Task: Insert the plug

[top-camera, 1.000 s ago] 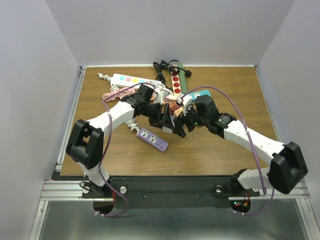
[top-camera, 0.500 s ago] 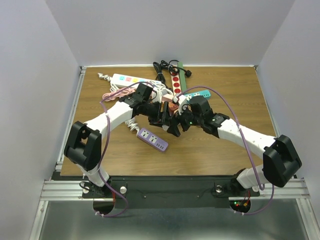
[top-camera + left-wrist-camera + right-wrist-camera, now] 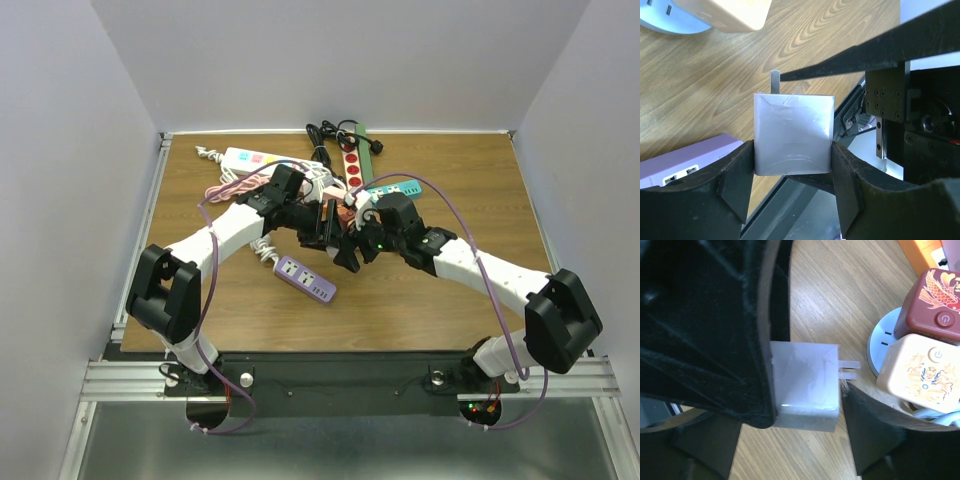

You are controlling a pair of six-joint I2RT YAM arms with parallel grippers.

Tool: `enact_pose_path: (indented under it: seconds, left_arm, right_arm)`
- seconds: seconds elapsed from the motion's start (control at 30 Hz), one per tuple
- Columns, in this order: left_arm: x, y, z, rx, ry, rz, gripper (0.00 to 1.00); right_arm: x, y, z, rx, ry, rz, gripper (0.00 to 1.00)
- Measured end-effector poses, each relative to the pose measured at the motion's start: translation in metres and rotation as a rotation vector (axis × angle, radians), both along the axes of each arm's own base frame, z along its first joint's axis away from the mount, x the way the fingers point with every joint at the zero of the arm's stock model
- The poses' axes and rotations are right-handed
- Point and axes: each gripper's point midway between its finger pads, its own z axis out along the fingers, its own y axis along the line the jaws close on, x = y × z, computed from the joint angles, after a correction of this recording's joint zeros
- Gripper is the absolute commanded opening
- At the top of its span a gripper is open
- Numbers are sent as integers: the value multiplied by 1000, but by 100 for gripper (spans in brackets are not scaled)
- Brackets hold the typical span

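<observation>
From above, the left claw [image 3: 338,248] and right claw [image 3: 358,238] are meeting over the wooden bench [image 3: 450,190].

Left wrist: the left claw is clamping a smooth white cube plug [image 3: 792,132], its metal prongs pointing away, likely for a handover.

Right wrist: the right claw is closing, still wide open, straddling that plug.

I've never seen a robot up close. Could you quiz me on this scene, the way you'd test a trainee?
1. True or false: the left gripper is shut on the plug.
2. The strip nearest the arms' bases is: A) purple B) red C) black
3. Fill in: the prongs are bare, so the plug is not yet ____.
Key: 1 true; 2 A; 3 inserted.
</observation>
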Motion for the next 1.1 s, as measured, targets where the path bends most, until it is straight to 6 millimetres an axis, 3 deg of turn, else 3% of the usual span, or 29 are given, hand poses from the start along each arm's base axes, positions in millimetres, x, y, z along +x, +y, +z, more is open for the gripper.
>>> enact_pose_path:
  seconds: [0.03, 0.13, 0.3, 0.33, 0.37, 0.4, 0.47, 0.5, 0.6, 0.63, 0.73, 1.0, 1.1]
  left_arm:
    - [1, 0, 0, -3, -3, 2, 0]
    - [3, 0, 2, -9, 3, 16, 0]
    - [4, 1, 2, -12, 7, 20, 0]
    - [4, 1, 2, -13, 7, 19, 2]
    - [4, 1, 2, -14, 6, 19, 9]
    - [4, 1, 2, -15, 5, 19, 23]
    - [4, 1, 2, -15, 4, 20, 41]
    - [4, 1, 2, -15, 3, 20, 59]
    - [3, 2, 1, -15, -3, 25, 75]
    - [3, 3, 0, -14, -3, 28, 86]
    - [7, 7, 1, -15, -36, 38, 99]
    - [28, 21, 46, -119, -188, 90, 99]
    - [36, 27, 54, -134, -258, 100, 99]
  right_arm:
    - [1, 0, 1, 0, -3, -3, 65]
    - [1, -1, 1, -4, -13, -6, 46]
    - [2, -1, 1, -7, -22, -11, 23]
    - [2, -1, 1, -7, -22, -12, 10]
    - [2, -1, 1, -7, -19, -17, 6]
    - [2, -1, 1, -5, -16, -20, 2]
    - [2, -1, 1, -4, -13, -24, 0]
    - [3, -2, 1, -5, -11, -30, 0]
    - [5, -2, -1, -9, -8, -44, 0]
    - [5, -3, -2, -12, -5, -50, 0]
    - [5, -3, -6, -10, 19, -66, 0]
    - [4, -10, -20, -29, 63, -118, 0]
    - [4, -12, -24, -28, 86, -136, 0]
